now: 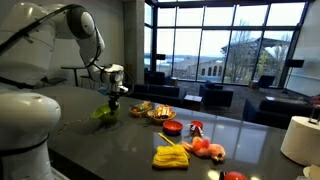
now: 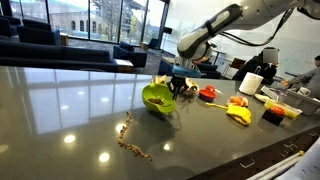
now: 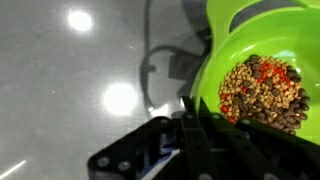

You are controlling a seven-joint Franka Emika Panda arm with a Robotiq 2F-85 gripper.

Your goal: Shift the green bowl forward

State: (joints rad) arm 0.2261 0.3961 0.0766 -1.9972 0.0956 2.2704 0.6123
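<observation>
Green bowl (image 2: 156, 98) tilted, its rim pinched betw. fingers (image 3: 195, 135), arm (image 2: 215, 25) stretched low over table (image 2: 60, 110).

Wrist view: bright lime-green round plastic bowl (image 3: 250, 35) is cut off by top & right edges. Dark Robotiq gripper (image 3: 200, 118) is blurred, cut off at btm. Brown-red grainy bowl contents (image 3: 262, 90) look like mixed dried beans & lentils. In an exterior view, gripper (image 1: 113, 97) is too small for detail.

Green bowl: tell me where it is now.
In an exterior view, the green bowl tilts at the gripper, left of the food plate.
</observation>
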